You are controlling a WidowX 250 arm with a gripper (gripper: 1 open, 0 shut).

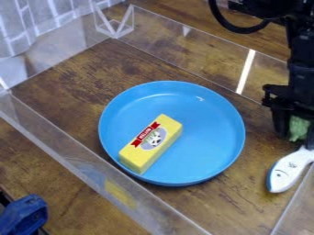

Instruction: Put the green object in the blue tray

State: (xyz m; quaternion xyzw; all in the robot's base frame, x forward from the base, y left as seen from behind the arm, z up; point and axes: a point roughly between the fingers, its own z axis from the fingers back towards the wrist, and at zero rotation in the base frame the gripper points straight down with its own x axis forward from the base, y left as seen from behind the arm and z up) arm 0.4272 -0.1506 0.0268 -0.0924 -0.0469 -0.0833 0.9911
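1 green object (298, 128) sits between gripper (292, 123) fingers

Count on table: 1 blue tray (211, 103), 1 yellow block (150, 142), 1 green object (298, 127), 1 white-and-blue fish-shaped item (289, 169), 1 gripper (292, 117).

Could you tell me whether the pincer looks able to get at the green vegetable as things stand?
Probably yes: the pincer is already down around the green vegetable, nothing lying between them; whether it grips is unclear.
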